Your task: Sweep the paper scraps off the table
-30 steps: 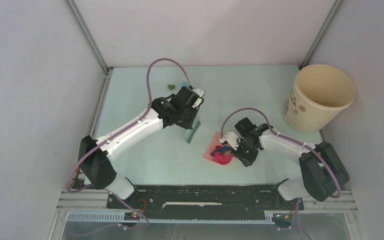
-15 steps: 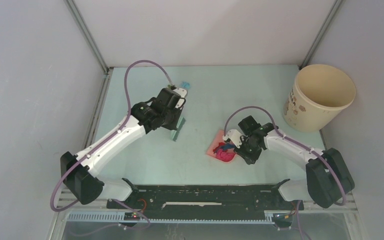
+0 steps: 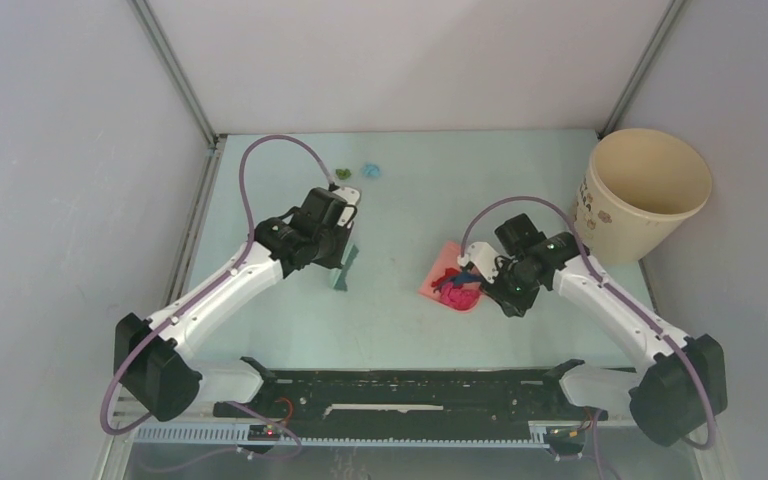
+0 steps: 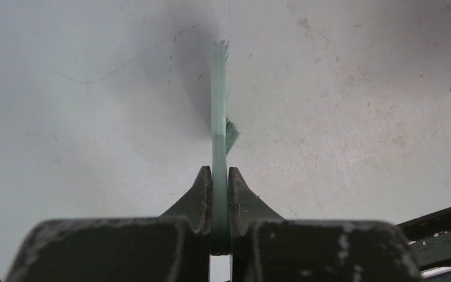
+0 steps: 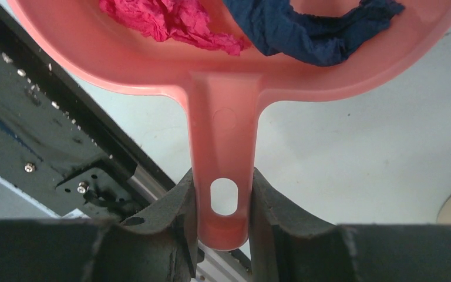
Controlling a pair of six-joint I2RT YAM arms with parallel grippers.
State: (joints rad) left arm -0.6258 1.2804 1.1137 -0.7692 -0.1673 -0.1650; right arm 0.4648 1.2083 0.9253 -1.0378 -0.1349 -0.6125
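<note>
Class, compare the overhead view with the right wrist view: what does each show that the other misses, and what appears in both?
Only overhead: the left gripper clamping the green brush, plus a green scrap and a light blue scrap lying loose. Only wrist: the hole in the handle. Both: the right gripper holding the pink dustpan with a magenta scrap and a dark blue scrap.

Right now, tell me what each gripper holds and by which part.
The left gripper pinches the teal brush across its thin handle; the right gripper clamps the pink dustpan by the end of its handle.
</note>
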